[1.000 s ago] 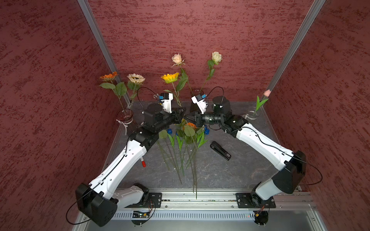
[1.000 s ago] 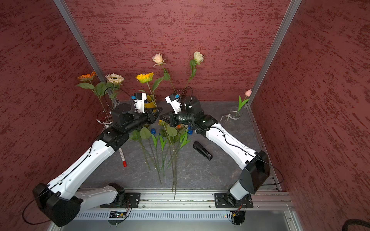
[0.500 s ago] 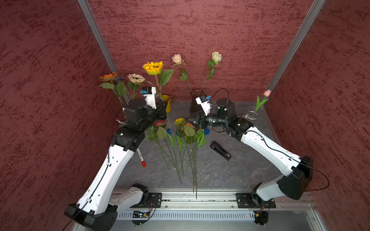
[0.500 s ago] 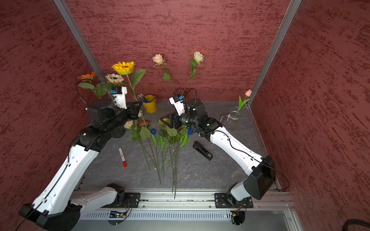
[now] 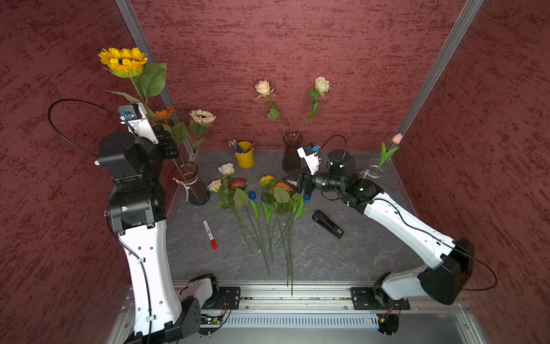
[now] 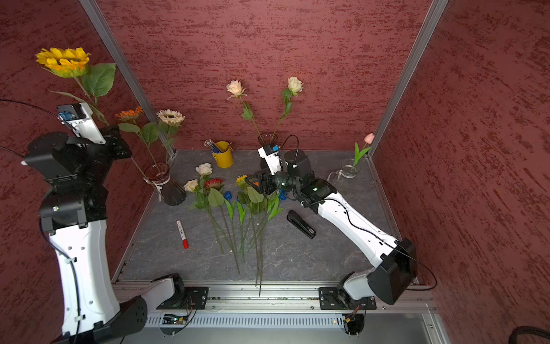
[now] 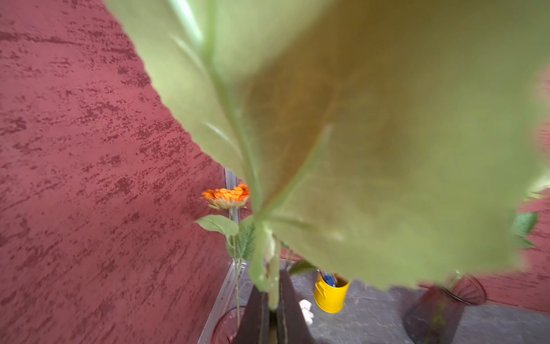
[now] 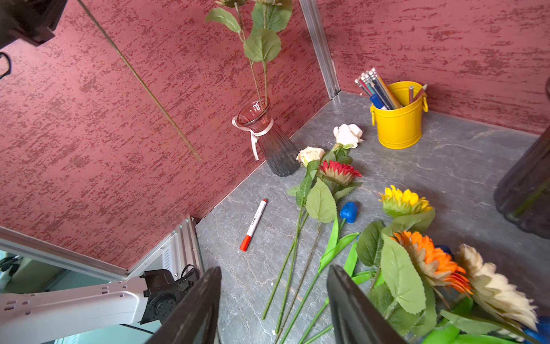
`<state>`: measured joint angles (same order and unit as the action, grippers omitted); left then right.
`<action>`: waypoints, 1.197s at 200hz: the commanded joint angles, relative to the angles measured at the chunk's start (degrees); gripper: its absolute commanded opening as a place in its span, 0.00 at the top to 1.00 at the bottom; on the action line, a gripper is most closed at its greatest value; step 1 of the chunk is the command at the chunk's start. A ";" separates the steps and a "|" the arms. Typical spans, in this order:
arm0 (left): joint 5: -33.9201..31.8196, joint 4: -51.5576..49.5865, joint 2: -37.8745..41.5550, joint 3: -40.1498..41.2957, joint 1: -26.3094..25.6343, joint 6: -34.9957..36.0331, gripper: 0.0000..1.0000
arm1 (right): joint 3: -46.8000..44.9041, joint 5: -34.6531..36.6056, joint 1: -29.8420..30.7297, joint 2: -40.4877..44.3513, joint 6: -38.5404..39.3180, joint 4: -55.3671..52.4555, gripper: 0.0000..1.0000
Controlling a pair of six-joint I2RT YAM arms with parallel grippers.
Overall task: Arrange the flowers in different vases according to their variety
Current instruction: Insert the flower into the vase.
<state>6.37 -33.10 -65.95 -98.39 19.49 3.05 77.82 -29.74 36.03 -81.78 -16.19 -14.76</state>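
Red booth [image 5: 342,44], sunflower [image 5: 123,62] in left jaws

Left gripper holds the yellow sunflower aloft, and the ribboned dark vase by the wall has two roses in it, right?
No: the ribboned dark vase holds an orange sunflower and a cream sunflower, not roses; both top views show it. The left gripper does hold the yellow sunflower aloft.

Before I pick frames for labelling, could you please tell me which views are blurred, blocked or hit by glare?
Left wrist view: a leaf of the raised yellow sunflower fills most of the frame, blurred; the orange sunflower behind is sharper. Right wrist view: sharp and evenly lit, marker crisp. In both top views: sharp, with a bright reflection on the front rail.
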 commanded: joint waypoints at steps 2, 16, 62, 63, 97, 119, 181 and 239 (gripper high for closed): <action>6.70 7.15 -2.58 -0.44 4.93 -1.52 1.00 | 0.66 0.31 -1.62 0.88 2.00 -2.70 0.39; 7.81 9.09 -4.81 -1.00 6.88 -2.37 1.00 | 0.06 0.22 -2.58 1.73 2.03 -2.96 0.39; 2.62 17.96 -8.46 1.02 6.90 -1.49 1.00 | 3.34 -6.26 -6.36 -2.84 -3.06 -1.91 0.40; 2.39 18.10 -8.52 1.06 6.89 -1.39 1.00 | 3.45 -6.32 -6.43 -3.11 -3.10 -1.97 0.40; -0.04 25.39 -9.87 5.05 7.38 -0.12 1.00 | 12.68 -8.61 -7.39 -8.87 -4.56 -5.99 0.40; 1.37 28.39 -12.05 5.74 8.01 -1.04 1.00 | 15.54 -8.08 -7.38 -10.71 -6.09 -5.66 0.40; 4.46 34.05 -16.81 9.17 8.55 -3.35 1.00 | 17.81 -6.61 -7.38 -12.86 -9.01 -4.53 0.42; 10.12 24.14 -20.59 15.88 5.50 -9.90 0.20 | 20.98 3.92 -5.83 -14.76 -2.38 -16.28 0.42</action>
<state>11.86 -0.82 -83.99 -81.65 26.55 -2.83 94.80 -33.56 29.15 -94.80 -23.24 -22.39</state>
